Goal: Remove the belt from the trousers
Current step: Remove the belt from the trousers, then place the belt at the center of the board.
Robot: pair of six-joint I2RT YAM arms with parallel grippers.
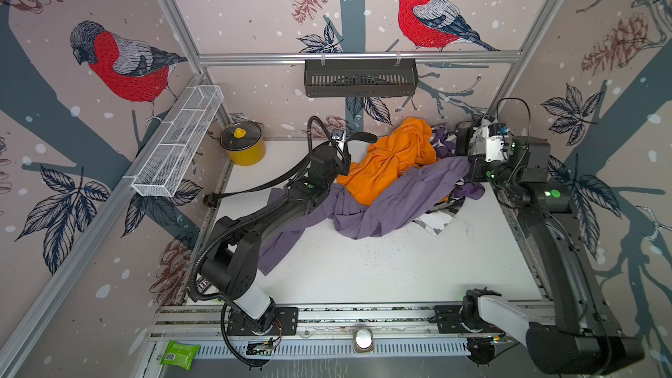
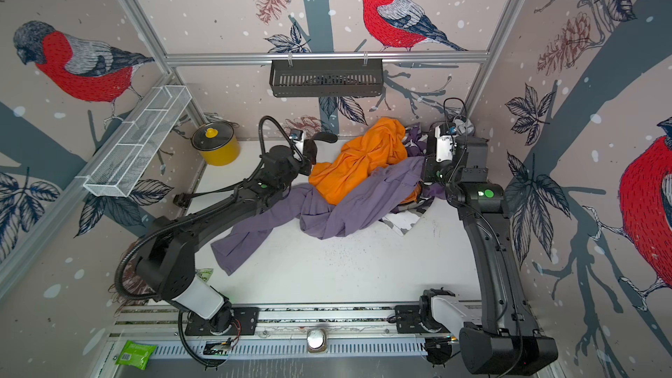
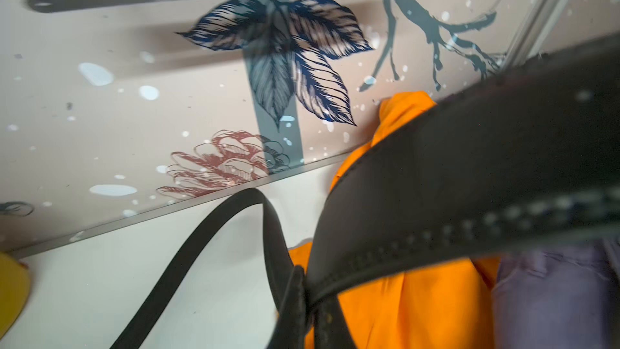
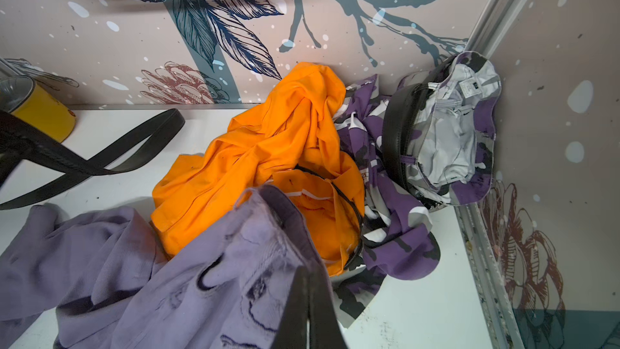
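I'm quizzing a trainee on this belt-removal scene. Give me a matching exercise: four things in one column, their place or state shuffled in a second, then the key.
1. long black leather belt
2. plain lilac trousers
3. purple camouflage trousers
4. round yellow pot with glass lid

A. standing by the back wall
B. pinched in the shut right claw
C. bunched in the far corner, second black belt in the waistband
D. pinched in the shut left claw

Pairs: 1-D, 2-B, 3-C, 4-A

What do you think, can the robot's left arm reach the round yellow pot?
Probably yes: only bare white table lies between the left hand and the round yellow pot. But that hand is shut on the black leather belt, so it couldn't grab it.
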